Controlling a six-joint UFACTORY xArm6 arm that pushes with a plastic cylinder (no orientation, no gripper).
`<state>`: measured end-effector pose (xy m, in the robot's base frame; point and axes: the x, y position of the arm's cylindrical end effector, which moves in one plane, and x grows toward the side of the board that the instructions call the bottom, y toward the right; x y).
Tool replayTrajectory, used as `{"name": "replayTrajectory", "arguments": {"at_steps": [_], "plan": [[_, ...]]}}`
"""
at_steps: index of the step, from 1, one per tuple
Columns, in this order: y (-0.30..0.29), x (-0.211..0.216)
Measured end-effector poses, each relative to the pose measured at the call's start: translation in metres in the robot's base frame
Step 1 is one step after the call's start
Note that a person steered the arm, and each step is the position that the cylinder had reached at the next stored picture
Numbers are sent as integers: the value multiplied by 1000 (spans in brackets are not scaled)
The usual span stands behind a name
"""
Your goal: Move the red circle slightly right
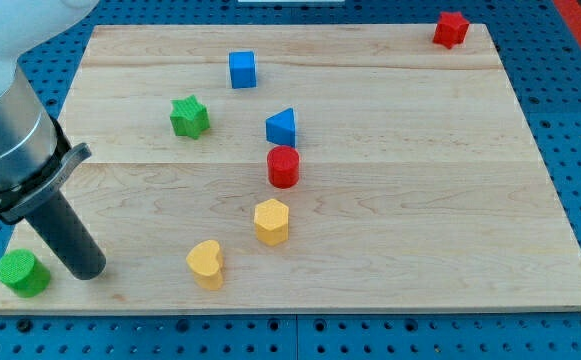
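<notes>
- Eight blocks in all on the wooden board point(420, 200): two red, two blue, two green, two yellow.
- Red, counted: one red circle point(283, 166), well apart from my tip point(88, 270), toward the view's upper right of it, near the board's middle; one red star-like block point(451, 29), farthest from my tip, at the board's top right corner.
- Blue, counted: one blue cube point(242, 69), up and right of my tip near the view's top; one blue triangle point(282, 127), just above the red circle, close to it, touching or not cannot be told.
- Green, counted: one green star point(189, 116), above and right of my tip; one green cylinder point(23, 272), just beside my tip on its left, at the board's bottom left corner, with a narrow gap showing.
- Yellow, counted: one yellow heart point(206, 263), right of my tip at about the same height in the view; one yellow hexagon point(271, 221), farther right and slightly higher, below the red circle.
- One rod only, plain and dark, slanting down from the view's upper left; nothing held, nothing to open; tip resting on bare wood, touching no block.
</notes>
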<state>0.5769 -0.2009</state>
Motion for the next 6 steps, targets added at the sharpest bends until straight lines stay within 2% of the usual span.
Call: {"name": "replayTrajectory", "arguments": {"at_steps": [2, 3, 4, 6], "plan": [[4, 0], [31, -1], [53, -20], [61, -82]]}}
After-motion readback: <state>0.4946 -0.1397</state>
